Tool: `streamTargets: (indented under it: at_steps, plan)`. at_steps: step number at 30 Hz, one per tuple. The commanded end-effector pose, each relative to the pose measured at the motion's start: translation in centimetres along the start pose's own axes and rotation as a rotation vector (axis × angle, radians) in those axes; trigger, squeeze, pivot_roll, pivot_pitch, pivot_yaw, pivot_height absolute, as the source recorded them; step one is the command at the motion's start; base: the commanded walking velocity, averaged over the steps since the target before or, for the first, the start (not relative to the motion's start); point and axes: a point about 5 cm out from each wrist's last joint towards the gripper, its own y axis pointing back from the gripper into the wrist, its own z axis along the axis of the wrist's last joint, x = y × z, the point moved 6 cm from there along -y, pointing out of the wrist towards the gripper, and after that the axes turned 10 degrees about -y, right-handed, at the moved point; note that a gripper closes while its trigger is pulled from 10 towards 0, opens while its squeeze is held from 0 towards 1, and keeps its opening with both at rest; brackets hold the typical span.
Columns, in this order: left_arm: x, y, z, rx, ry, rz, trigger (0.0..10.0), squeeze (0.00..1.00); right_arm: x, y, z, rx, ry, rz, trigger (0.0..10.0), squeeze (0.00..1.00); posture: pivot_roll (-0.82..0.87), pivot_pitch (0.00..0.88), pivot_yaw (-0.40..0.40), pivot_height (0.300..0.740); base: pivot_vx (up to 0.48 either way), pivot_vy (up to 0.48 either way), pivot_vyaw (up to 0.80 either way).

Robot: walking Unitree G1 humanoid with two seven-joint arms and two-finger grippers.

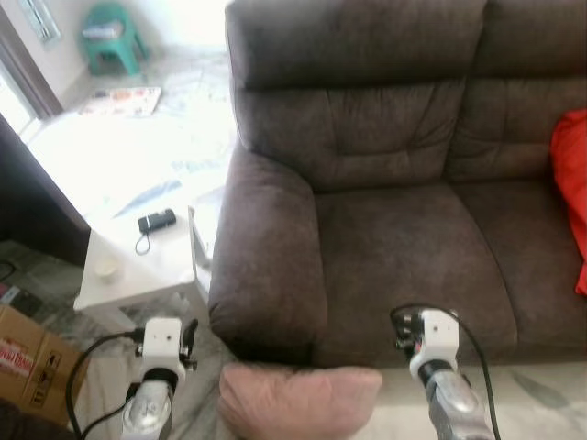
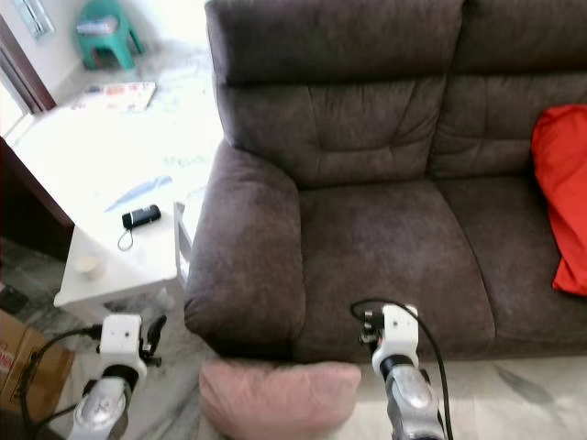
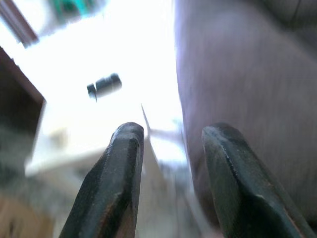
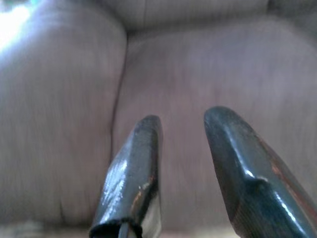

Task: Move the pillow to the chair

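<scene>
The pink pillow (image 1: 298,401) lies on the floor at bottom centre, against the brown sofa (image 1: 385,247). The left tool (image 3: 171,163) and right tool (image 4: 183,153) both hang spread, holding nothing.

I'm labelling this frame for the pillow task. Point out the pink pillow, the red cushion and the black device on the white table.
pink pillow (image 1: 298,399), left eye view, top face.
red cushion (image 2: 561,197), right eye view, middle.
black device (image 1: 158,220), left eye view, body.
</scene>
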Motion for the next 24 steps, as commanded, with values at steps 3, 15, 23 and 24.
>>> streamTargets:
  at_steps: [3, 15, 23, 24]
  plan:
    - [1.0, 0.4, 3.2, -0.117, -0.038, 0.044, 10.0, 0.00, 1.5, -0.2, 3.5, -0.154, 0.019, 0.054, 10.0, 0.00, 0.01, 0.052, 0.038, 0.740, 0.000, 0.000, 0.00]
    - [1.9, 0.8, 9.4, -0.269, -0.041, 0.089, 10.0, 0.00, 4.5, 2.8, 9.9, -0.385, 0.094, 0.174, 10.0, 0.00, -0.02, 0.000, 0.038, 0.740, 0.000, 0.000, 0.00]
    - [1.5, 0.7, 11.0, -0.281, -0.024, 0.081, 10.0, 0.00, 6.0, 3.8, 12.0, -0.423, 0.123, 0.232, 10.0, 0.00, -0.03, 0.000, 0.034, 0.740, 0.000, 0.000, 0.00]
    - [1.4, 0.6, 11.1, -0.277, -0.019, 0.079, 10.0, 0.00, 5.4, 3.5, 12.4, -0.426, 0.107, 0.200, 10.0, 0.00, -0.03, 0.000, 0.034, 0.740, 0.000, 0.000, 0.00]
